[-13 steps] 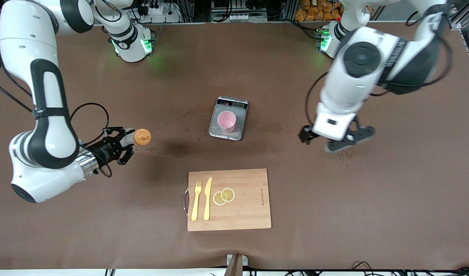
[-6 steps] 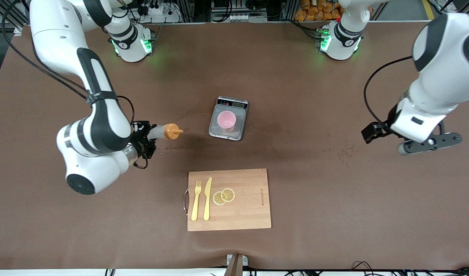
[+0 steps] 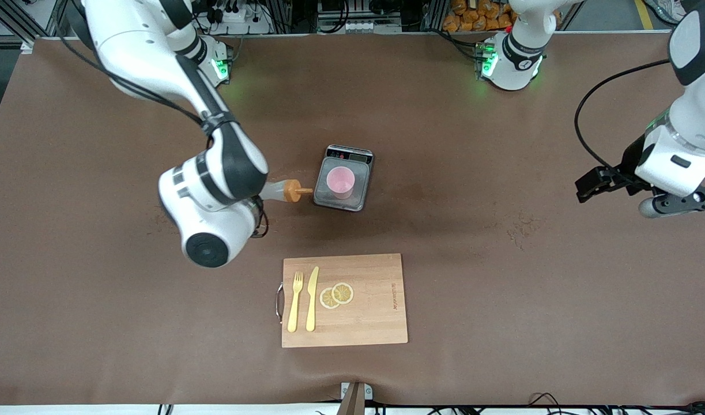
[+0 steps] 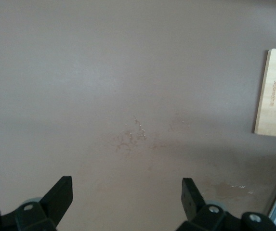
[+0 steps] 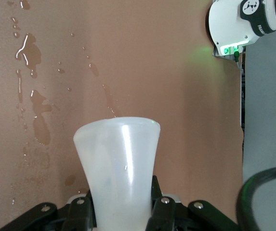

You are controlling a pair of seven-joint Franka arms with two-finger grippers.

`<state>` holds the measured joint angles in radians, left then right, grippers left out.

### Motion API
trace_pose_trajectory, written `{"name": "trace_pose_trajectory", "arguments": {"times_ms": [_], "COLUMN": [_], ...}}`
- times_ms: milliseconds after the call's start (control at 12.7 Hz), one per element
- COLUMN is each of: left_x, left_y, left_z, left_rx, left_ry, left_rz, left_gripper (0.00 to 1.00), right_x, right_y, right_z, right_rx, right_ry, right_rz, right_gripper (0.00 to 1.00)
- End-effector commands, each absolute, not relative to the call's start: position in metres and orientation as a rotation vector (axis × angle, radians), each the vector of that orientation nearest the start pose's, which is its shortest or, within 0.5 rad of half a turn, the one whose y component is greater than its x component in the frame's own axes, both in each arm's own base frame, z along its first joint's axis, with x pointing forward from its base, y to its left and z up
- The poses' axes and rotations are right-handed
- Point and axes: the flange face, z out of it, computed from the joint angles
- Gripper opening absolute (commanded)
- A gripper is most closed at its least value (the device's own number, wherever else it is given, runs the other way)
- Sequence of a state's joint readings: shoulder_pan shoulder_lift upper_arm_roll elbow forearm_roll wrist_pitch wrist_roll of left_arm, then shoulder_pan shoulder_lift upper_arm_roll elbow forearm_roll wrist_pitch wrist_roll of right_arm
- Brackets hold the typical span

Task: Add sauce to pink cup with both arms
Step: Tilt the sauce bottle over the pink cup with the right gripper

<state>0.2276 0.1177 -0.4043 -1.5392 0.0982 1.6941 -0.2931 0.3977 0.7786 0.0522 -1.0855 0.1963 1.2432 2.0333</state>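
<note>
Sauce [image 3: 283, 191] nozzle beside pink cup [image 3: 340, 181] in front view only.

light: even, overhead | shadows: soft | blur: wrist views slightly soft

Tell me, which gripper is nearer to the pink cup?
Right. The right gripper holds the sauce bottle beside the pink cup; the left gripper hangs open over the table's left-arm end.

In the front view the right arm's white wrist hides its gripper and most of the translucent whitish squeeze bottle [image 3: 278, 191] with its orange cap. In the right wrist view that bottle's cap end is out of sight. The small print on the pale wooden cutting board [image 3: 375, 305] is too small to read.
</note>
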Motion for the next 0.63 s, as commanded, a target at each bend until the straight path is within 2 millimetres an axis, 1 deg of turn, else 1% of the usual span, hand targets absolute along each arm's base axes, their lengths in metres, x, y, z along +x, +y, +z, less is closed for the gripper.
{"name": "trace_pose_trajectory", "arguments": {"times_ms": [0,78,235,392,549], "left_x": [0.572,0.573,0.571,0.568,0.567], "left_y": [-0.081,-0.075,-0.067,-0.062,-0.065], "left_z": [0.605,0.605,0.609,0.613,0.614], "left_rx": [-3.094,-3.113,-3.124,-3.121,-3.122], "left_ry": [-0.146,-0.131,-0.037,-0.039,-0.025], "left_rz": [-0.045,-0.038,-0.038,-0.034,-0.031], "left_gripper": [1.0,1.0,1.0,1.0,1.0], "right_x": [0.604,0.599,0.592,0.581,0.575], "right_y": [0.31,0.313,0.325,0.343,0.345], "right_z": [0.336,0.332,0.329,0.323,0.321], "right_rx": [1.758,1.737,1.705,1.678,1.663], "right_ry": [-1.838,-1.824,-1.836,-1.834,-1.806], "right_rz": [-0.438,-0.404,-0.37,-0.312,-0.292], "right_gripper": [0.41,0.41,0.41,0.41,0.41]}}
